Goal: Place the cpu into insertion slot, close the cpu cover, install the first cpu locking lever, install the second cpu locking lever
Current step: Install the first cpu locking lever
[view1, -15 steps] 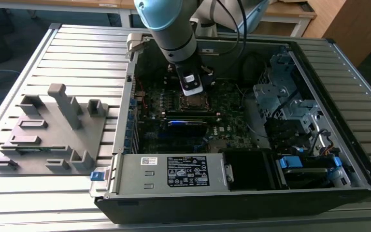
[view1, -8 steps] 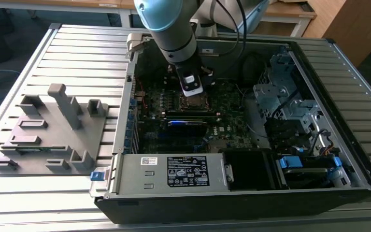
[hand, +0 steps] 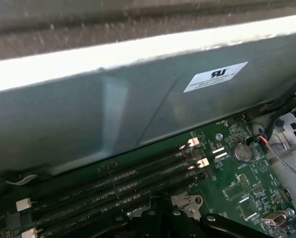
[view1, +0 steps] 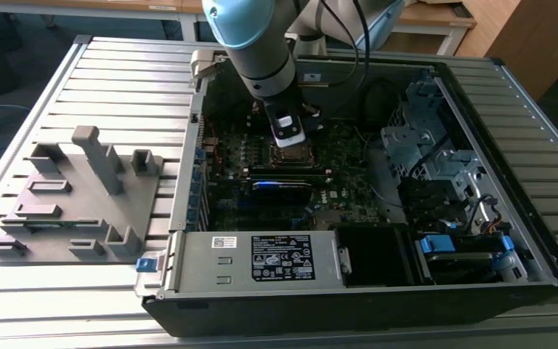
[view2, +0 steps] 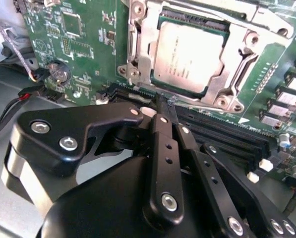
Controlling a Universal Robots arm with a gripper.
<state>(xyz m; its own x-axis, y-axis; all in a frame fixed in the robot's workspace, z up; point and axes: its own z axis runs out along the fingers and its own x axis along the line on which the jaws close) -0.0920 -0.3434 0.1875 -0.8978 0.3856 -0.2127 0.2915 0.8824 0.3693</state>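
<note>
In the exterior view the gripper [view1: 288, 134] stands inside the open computer case [view1: 497, 73], right over the insertion slot [view1: 293, 154]. In the second wrist view the cpu [view2: 187, 54] lies seated there with the cpu cover [view2: 142, 49] down around it. The jaws, drawn together, have their tips at a thin locking lever [view2: 171, 100] on the slot's edge, so I judge the lever step is in hand, calling for a firm push under its catch. The first wrist view shows memory slots [hand: 113, 186] along the case wall [hand: 113, 114].
</note>
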